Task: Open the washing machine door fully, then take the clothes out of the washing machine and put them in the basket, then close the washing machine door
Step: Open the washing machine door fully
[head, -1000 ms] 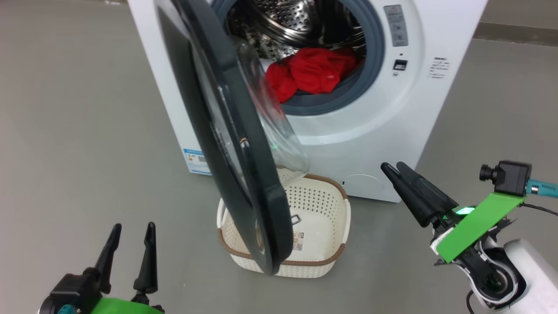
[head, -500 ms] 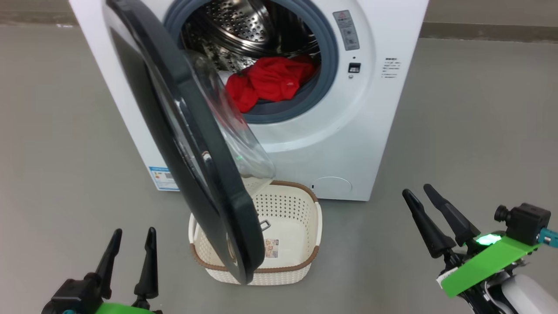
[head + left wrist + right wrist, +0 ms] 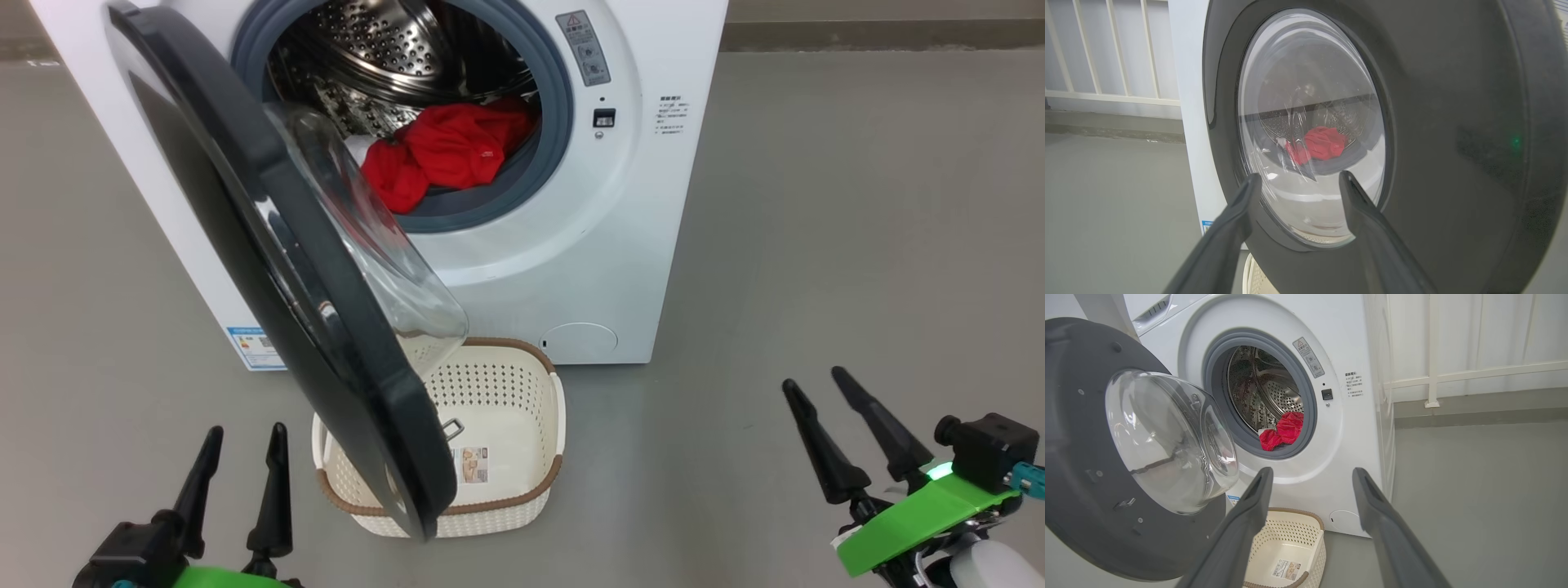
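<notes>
A: How far along is it?

B: Hardly begun, I'd judge. The washing machine door (image 3: 375, 425), glossy black round a bulging clear bowl, juts from the washing machine (image 3: 522, 269) at about half swing, not fully open. The clothes (image 3: 445, 155), crumpled soft red fabric, lie in the machine's drum mouth against the grey rubber ring (image 3: 555, 122). The basket (image 3: 510, 384), perforated cream plastic with a brown woven-look rim, sits just before the machine with no clothes in it.

A: And the grippers?

B: The left gripper (image 3: 248, 429) and right gripper (image 3: 811, 378) hang well in front of the machine, fingers spread wide, holding nothing. Emptying and closing remain.
</notes>
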Controlling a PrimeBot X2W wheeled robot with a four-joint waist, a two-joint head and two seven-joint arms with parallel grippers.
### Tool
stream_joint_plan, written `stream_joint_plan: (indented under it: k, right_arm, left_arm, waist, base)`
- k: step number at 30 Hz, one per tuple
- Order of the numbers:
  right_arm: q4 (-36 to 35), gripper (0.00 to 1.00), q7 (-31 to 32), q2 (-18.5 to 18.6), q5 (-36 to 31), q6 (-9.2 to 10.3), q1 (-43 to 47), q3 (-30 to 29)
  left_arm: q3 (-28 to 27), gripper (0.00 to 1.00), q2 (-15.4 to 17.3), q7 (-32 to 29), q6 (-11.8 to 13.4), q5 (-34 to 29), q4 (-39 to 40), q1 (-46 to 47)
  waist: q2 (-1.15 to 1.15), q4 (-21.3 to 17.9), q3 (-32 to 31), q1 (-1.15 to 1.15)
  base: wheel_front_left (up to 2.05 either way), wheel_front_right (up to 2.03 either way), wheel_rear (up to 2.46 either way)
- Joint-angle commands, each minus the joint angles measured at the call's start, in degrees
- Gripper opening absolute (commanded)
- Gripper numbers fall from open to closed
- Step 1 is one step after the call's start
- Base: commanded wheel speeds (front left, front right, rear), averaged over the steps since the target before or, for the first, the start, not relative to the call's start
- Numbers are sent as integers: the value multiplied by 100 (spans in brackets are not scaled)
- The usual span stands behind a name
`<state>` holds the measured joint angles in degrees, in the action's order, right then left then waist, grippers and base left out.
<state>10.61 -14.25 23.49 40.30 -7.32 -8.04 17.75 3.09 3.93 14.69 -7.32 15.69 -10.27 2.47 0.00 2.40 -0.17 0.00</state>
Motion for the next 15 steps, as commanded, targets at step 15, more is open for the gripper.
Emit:
stream_joint_plan:
  k: [15]
  right_arm:
    - [-61,100,-74,-433,-955,-17,353,-678]
  left_arm:
    - [-198,100,67,31,-17,-53,156,103]
  waist:
    - [0,4,20,0]
  base:
    - [0,0,0]
